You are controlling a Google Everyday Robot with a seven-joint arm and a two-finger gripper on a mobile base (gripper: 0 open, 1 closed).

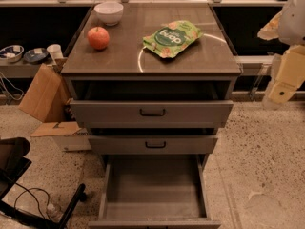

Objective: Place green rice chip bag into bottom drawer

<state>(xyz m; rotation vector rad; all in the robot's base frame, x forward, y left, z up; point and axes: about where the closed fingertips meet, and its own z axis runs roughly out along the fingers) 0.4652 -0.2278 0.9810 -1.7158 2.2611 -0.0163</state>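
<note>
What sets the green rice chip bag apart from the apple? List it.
The green rice chip bag is flat, light green and wider; the apple is round and red. The bag lies right of centre, the apple near the left edge. Both rest on the cabinet top; the gripper hangs right of it.

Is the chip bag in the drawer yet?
Not yet. The bottom drawer is open and empty. The green rice chip bag lies on the cabinet top. The gripper hangs right of the cabinet, away from it, so grabbing and dropping it in are left.
</note>
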